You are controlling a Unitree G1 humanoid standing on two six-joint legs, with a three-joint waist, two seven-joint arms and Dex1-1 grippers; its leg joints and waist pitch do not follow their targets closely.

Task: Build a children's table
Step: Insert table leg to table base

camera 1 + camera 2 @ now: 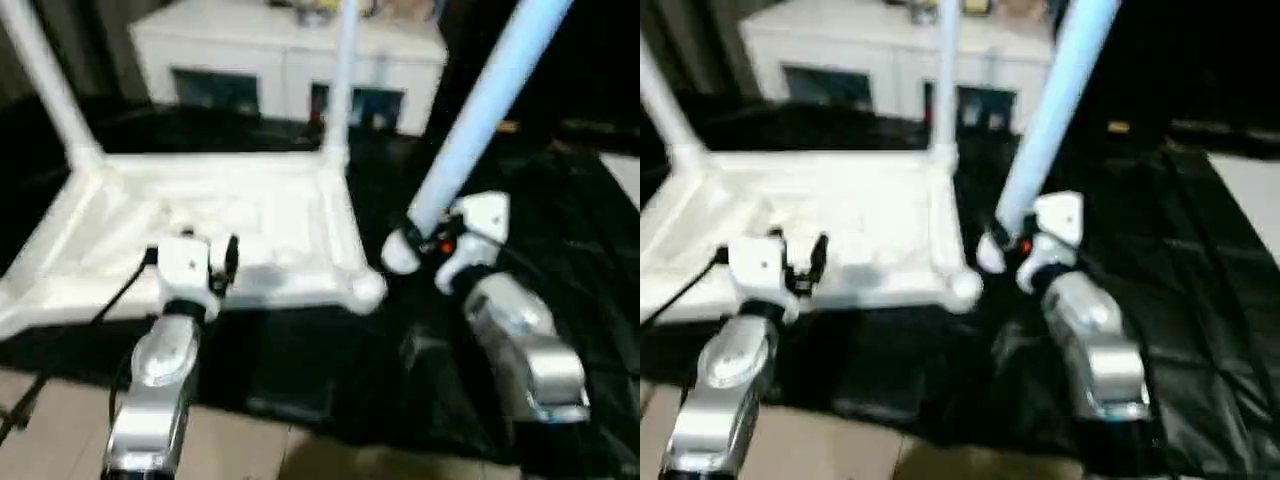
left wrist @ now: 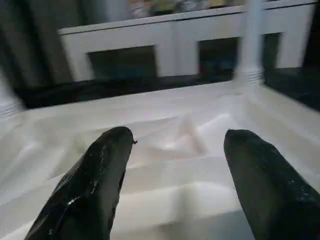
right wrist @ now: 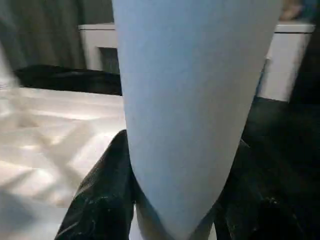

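On the black-draped work table (image 1: pixel 560 250): one upturned tabletop, two legs fitted, one leg in the right gripper.

Nearest, two silver forearms reach forward. Left gripper (image 1: pixel 207 262) hovers over the near edge of the tabletop (image 1: pixel 250 215), its two black fingers (image 2: pixel 95 185) spread apart with nothing between them. Right gripper (image 1: pixel 432 247) is clamped on the thick lower end of one white leg (image 1: pixel 480 115), which slants up and away to the right; that end hangs just beside the tabletop's near right corner socket (image 1: pixel 366 289). Tabletop lies underside up, ribs showing. Two more legs stand upright in its far corners: one at the far left (image 1: pixel 45 75), one at the far right (image 1: pixel 341 85). Beyond, one white cabinet (image 1: pixel 290 55) with dark glass doors.
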